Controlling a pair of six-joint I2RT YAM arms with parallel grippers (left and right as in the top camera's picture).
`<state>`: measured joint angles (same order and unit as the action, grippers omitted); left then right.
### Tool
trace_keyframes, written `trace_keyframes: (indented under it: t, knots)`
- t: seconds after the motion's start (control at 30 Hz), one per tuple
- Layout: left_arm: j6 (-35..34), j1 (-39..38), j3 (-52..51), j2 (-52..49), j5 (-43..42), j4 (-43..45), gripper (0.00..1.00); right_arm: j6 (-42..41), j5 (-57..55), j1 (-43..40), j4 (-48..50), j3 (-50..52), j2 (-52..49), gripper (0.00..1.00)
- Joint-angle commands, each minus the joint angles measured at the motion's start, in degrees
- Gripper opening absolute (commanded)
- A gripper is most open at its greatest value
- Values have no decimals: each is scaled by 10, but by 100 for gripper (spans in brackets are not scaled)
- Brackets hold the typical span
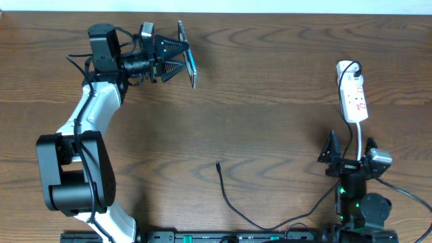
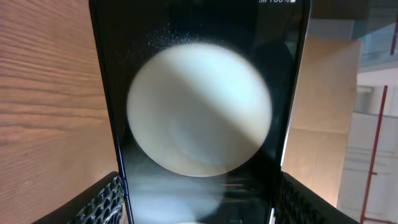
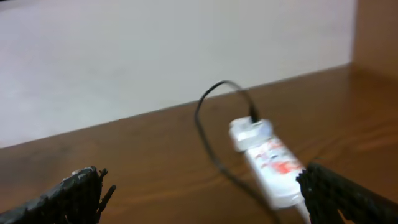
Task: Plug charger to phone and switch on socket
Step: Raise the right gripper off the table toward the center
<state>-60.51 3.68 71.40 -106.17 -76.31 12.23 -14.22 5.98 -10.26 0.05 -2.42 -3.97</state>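
Right gripper point(image 1: 349, 154) sits down near its base, jaws spread about as wide as they go, nothing in them. A bit further out, the charger point(image 1: 220, 172) is lying loose on the table point(image 1: 270, 121), plug tip pointing away and touching neither the phone nor a gripper. Past that, the socket point(image 1: 352, 91) sits straight ahead of the right gripper, and I can't tell whether its switch is on. Way over at the far left, the left gripper point(image 1: 183, 57) is clamped on the sides of the phone point(image 2: 199, 112), holding it on edge. So the phone's in hand, but plugging in and flipping the switch both look left to do.
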Motion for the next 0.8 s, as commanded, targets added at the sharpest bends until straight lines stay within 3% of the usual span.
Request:
trace_keyframes:
  t: [0.0,0.37,0.53,0.77]
  knots:
    - [-12,1,18,18,14,6,7,-42,54,-2,-19,-75,-62,99]
    - [-55,-9,18,18,74,6,7,-24,223,12,-144,-403,-466,99]
    - [-80,-22,18,18,103,8,7,22,244,88,-215,-540,-629,99]
    - [-87,-31,18,18,114,16,7,70,244,190,-237,-665,-763,99]
